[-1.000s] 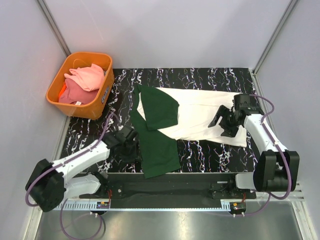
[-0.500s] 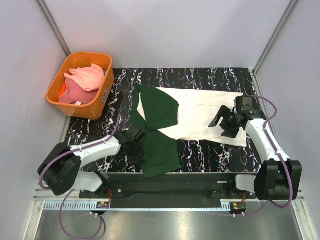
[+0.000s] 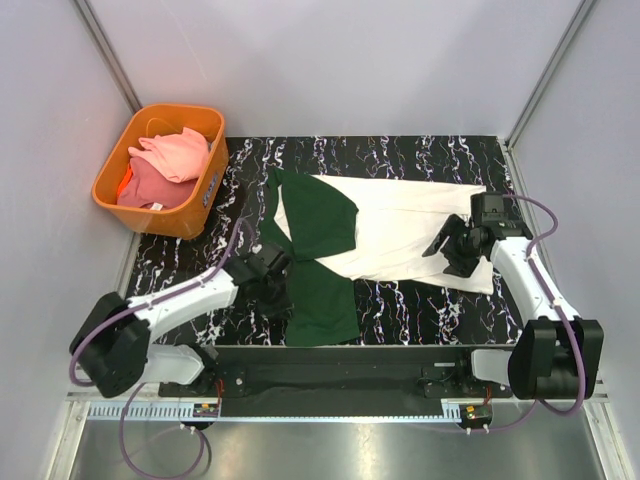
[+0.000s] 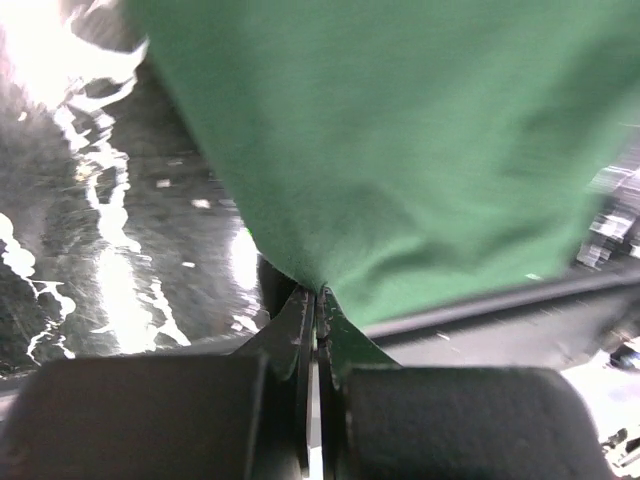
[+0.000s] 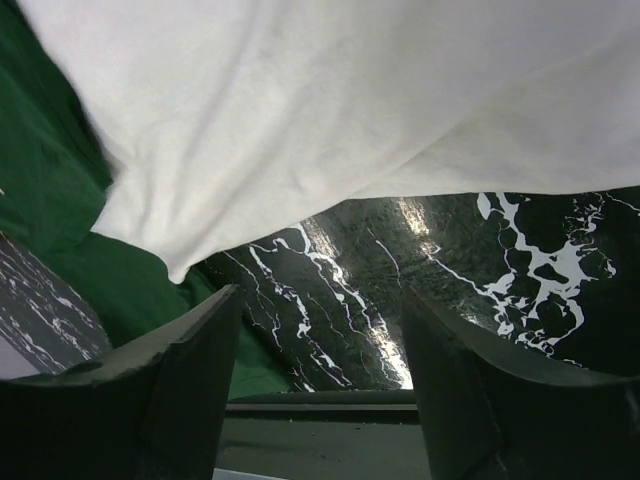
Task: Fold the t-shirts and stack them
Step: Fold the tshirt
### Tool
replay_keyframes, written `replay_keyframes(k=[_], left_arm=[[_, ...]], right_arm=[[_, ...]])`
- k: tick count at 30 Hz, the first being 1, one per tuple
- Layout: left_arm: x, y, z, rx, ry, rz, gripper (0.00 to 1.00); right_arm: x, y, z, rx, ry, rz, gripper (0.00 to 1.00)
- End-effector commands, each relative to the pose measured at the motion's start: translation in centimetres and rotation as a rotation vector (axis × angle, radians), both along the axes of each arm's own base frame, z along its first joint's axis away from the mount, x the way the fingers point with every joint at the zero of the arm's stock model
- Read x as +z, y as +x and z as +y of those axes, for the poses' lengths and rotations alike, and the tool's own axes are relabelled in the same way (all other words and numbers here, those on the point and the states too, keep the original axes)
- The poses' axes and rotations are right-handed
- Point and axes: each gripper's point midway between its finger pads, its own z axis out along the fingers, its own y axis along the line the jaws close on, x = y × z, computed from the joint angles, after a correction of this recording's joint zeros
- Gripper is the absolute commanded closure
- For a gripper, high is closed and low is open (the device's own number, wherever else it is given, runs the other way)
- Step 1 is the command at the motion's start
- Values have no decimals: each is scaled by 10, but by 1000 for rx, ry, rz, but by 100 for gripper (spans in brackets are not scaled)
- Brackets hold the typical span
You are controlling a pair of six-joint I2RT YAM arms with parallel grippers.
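Left gripper (image 4: 318, 295) is clamped on the edge of the dark green sleeve (image 3: 322, 300), and my wrist view shows cloth pinched right between the jaws. Right gripper (image 5: 320, 293) is spread wide with nothing in it, hovering at the near edge of the cream t-shirt (image 3: 400, 225), which lies spread across the black marbled table (image 3: 400, 310). The pink and coral tees (image 3: 175, 155) sit in the orange basket (image 3: 115, 165) off the far left corner. I read this as a later fold starting: one edge caught, the other not. Next I want the right jaws down on that cream hem and closed. Then both arms lift together so the cloth doesn't skew.
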Motion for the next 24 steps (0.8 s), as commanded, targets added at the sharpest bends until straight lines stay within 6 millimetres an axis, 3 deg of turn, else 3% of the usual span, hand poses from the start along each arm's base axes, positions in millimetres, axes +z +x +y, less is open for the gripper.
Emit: replay_keyframes(k=[1, 5, 6, 14, 17, 24], left_arm=[[49, 23, -18, -88, -87, -175, 100], [70, 30, -26, -176, -115, -255, 100], [76, 32, -28, -217, -118, -282, 100], [92, 42, -38, -372, -153, -399, 100], [95, 40, -44, -401, -191, -407, 100], [109, 42, -49, -452, -215, -458, 100]], right_arm=[[-10, -1, -11, -100, -36, 61, 30], [-20, 5, -24, -185, -22, 114, 41], [-23, 6, -37, -236, -21, 129, 51], [-38, -11, -121, -489, -91, 173, 53], [-46, -22, -137, -533, -88, 206, 55], [-63, -38, -149, -622, -40, 238, 64]])
